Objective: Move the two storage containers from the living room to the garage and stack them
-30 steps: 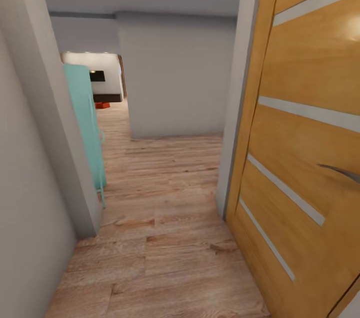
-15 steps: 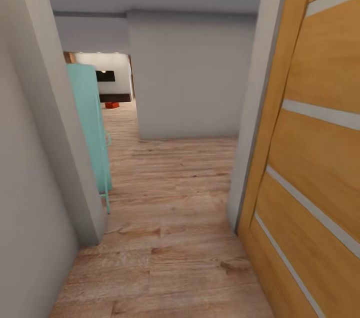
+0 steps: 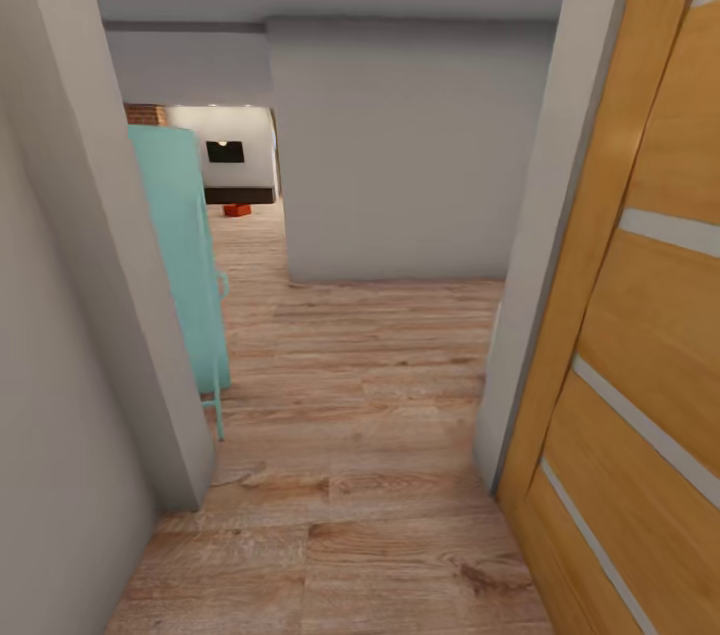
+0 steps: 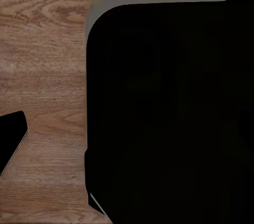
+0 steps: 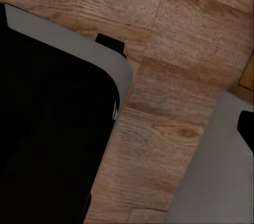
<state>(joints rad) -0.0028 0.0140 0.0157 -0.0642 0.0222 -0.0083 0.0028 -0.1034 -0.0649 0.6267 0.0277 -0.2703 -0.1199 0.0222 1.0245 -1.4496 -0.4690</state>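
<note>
While hallway is crossed | bin (image 3: 237, 210) seen far off by dark cabinet (image 3: 240, 195), not yet fetched | nothing stacked | jaws: can't tell

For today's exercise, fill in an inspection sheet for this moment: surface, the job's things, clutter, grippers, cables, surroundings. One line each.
Surface: light wood plank floor, bare along the hallway.
Job's things: one small orange-red container on the floor in the far room; too small for detail.
Clutter: nothing seen.
Grippers: cannot tell from the wrist views; a dark robot body blocks them.
Cables: nothing seen.
Surroundings: grey walls, teal cabinet on the left, wooden door on the right.
</note>
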